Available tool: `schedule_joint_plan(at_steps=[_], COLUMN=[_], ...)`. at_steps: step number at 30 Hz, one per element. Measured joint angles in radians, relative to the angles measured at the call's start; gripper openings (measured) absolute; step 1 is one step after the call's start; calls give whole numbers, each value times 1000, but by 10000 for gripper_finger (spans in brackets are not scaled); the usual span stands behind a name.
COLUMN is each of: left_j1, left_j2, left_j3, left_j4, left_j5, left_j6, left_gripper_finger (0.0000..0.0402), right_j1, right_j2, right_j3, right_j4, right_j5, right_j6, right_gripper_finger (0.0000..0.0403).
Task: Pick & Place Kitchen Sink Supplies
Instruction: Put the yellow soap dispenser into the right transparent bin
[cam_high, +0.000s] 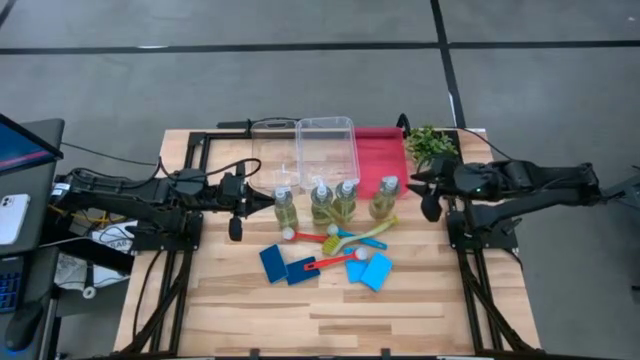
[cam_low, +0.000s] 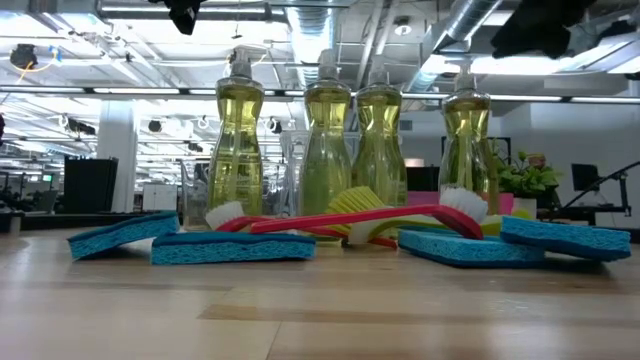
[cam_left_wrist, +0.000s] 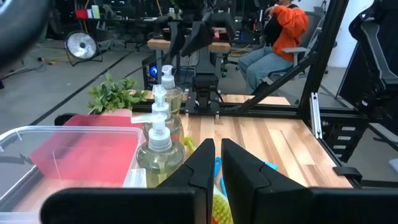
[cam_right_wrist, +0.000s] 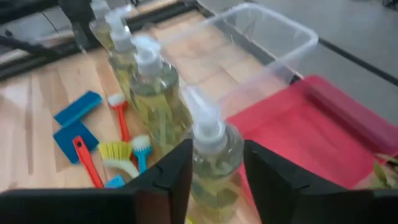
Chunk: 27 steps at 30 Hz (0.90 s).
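Across the middle of the table (cam_high: 250, 320) stand four bottles in a row, and I have the right gripper (cam_high: 432, 200) just beside the one at its own end, the right-end bottle (cam_high: 384, 198), which stands in front of the red tray (cam_high: 380, 155). Through the right wrist camera I see that bottle's white pump top (cam_right_wrist: 202, 127) between my two fingers (cam_right_wrist: 171, 177), which stand apart on either side of it; whether the pads touch the plastic I cannot tell. I judge the step in hand to be lining up for the pick.

To do it well I would keep the bottle centred in the gap, go lower so the pads meet the body or shoulder and not the narrow pump neck, then close evenly so the bottle does not tip into its neighbour (cam_high: 346, 200), which stands near. A straight lift should clear the brushes (cam_high: 345, 238) and blue sponges (cam_high: 272, 262) lying in front of the row.

The two clear bins (cam_high: 325, 150) sit behind the bottles, beside the tray, and the small plant (cam_high: 430, 143) sits at the far corner near my right arm.

My left gripper (cam_high: 237, 205) waits at the other end of the row, its fingers nearly clenched on nothing.
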Motion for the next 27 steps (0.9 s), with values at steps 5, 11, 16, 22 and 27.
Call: schedule_joint_plan(at_steps=[5,11,16,22,27], left_j1=[0,0,0,0,0], left_j2=[0,0,0,0,0], left_j3=[0,0,0,0,0], left_j4=[7,9,10,12,13], left_j5=[0,0,0,0,0], left_j6=[0,0,0,0,0], left_gripper_finger=[30,30,30,30,30], right_j1=[0,2,2,1,1], right_j2=[46,121,152,150,149], right_j3=[0,0,0,0,0], right_j4=[-5,2,8,11,57], right_j5=[0,16,86,141,190], right_j6=[11,-50,-67,-68,-68], right_gripper_finger=[197,231,234,229,224])
